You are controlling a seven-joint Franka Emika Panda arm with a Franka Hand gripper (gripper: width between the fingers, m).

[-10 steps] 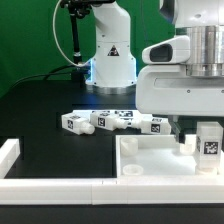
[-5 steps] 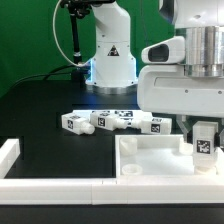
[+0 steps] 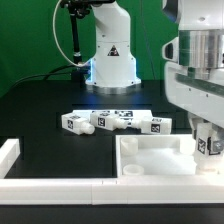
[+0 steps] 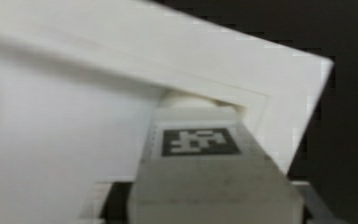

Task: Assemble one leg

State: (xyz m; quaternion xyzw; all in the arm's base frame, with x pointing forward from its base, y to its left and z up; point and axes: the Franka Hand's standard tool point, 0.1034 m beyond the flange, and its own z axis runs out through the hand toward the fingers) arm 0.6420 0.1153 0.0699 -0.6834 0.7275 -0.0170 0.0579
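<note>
My gripper is shut on a leg, a small white post with a black-and-white tag. It holds the leg upright over the corner of the white square panel on the exterior view's right. In the wrist view the leg fills the middle between my gripper's dark fingers. Its far end sits at the panel's inner corner by a small round socket. I cannot tell whether the leg touches the socket.
Three more tagged legs lie in a row on the black table behind the panel. A long white L-shaped rail runs along the front and left. The arm's base stands at the back.
The hand has turned about its own axis with the leg in it. The leg has stayed over the panel's corner, shifting only slightly.
</note>
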